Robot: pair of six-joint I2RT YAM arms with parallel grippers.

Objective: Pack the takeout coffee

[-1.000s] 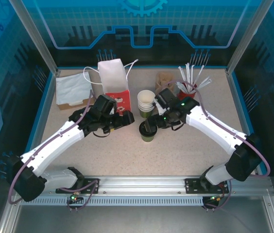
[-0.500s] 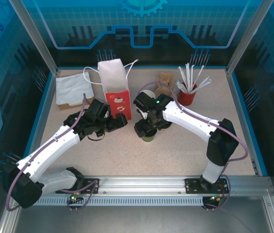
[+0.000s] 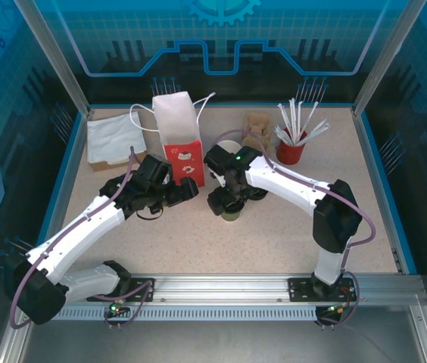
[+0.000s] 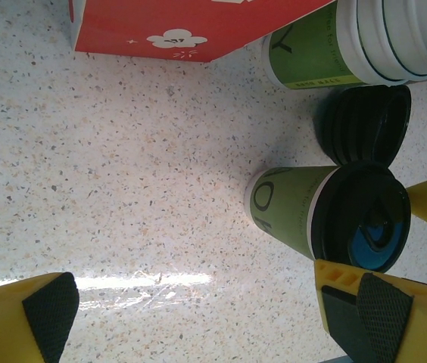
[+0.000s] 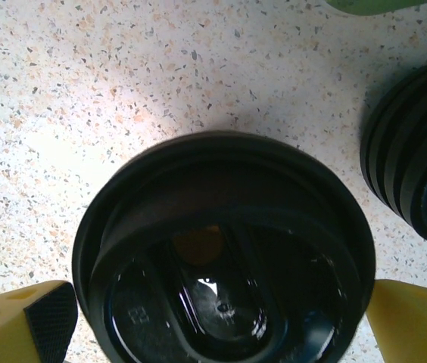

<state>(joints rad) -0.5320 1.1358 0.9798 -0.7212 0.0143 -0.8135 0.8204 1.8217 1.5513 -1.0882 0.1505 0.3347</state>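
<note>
Right pincer [image 5: 221, 321] moved over one cup [image 4: 282, 208], one lid [image 5: 221, 257]

Upright at the rear of the table [image 3: 274, 234], a red-and-white paper bag [image 3: 177, 128] is shown. White napkins [image 3: 113, 138] are seen left of it, a brown carrier [image 3: 257, 125] and a red cup of straws [image 3: 291, 147] right.

The paper cup [image 4: 285, 214] stood upright on the tabletop near the red-bottomed paper bag [image 3: 183, 160], off the bag's right, nearer corner and apart from it. Its wall was green with dark lettering and had a thin white strip just under the rim. The round black lid [image 5: 221, 280], glossy with a sunken centre, sat level across the cup's mouth, covering it.
</note>
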